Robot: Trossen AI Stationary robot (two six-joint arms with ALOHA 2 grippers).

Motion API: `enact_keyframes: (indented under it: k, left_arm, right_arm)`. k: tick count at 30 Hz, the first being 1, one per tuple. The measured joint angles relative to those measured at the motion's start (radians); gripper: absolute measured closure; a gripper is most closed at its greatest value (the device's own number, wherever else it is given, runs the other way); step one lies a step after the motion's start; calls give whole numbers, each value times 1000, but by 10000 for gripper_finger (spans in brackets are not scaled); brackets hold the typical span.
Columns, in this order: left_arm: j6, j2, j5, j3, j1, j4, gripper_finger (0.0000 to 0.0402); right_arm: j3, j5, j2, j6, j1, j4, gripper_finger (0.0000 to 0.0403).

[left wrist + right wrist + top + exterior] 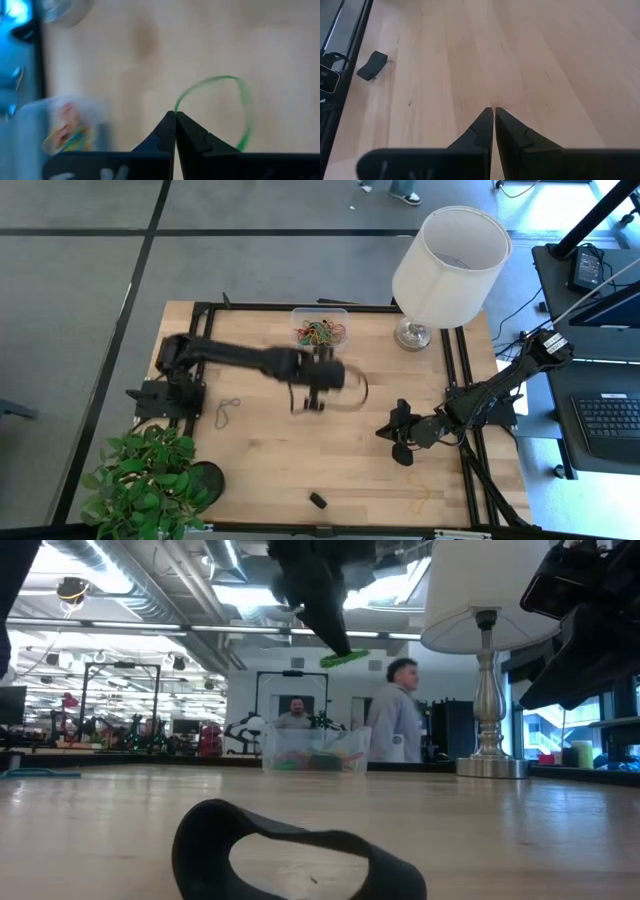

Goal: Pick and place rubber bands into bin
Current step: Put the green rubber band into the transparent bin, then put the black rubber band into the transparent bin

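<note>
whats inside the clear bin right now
The bin holds a tangled heap of rubber bands in red, green and yellow. The tangle hides its floor, so no count is possible. The left pincer holds a green band above the table, not yet inside.

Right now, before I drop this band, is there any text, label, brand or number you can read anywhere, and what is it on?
None can be read.
Bin: clear walls, no label showing.
Lampshade: plain white.
Left gripper, shut on the green rubber band: pale marks at its base, cut off, unreadable.
Right gripper: the same.
</note>
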Motion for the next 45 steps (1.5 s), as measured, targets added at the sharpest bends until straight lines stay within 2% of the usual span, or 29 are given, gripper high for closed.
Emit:
enact_keyframes:
  k: [5,10,14,18,23,29,35,40,45]
  left_arm:
    - [18,-34,34,0,207,20,399]
    - [12,-5,81,-1,396,29,399]
    - [-16,37,149,-1,513,79,399]
    - [-63,90,171,-1,585,133,400]
    - [-106,172,270,-2,610,133,381]
    - [-103,213,256,-2,611,120,307]
    - [-130,155,253,-1,609,101,254]
    - [-198,62,298,-1,576,16,248]
    - [-198,-47,254,-70,468,17,284]
  right_arm:
    - [0,5,0,0,0,1,379]
    - [0,31,0,0,0,1,379]
    - [0,35,0,0,0,1,379]
    - [0,36,0,1,0,-1,380]
    - [0,36,0,3,0,-7,380]
    - [0,36,0,3,0,-9,380]
    - [0,35,24,3,0,-10,380]
    - [0,35,63,3,0,-11,380]
    - [0,35,90,3,0,-10,380]
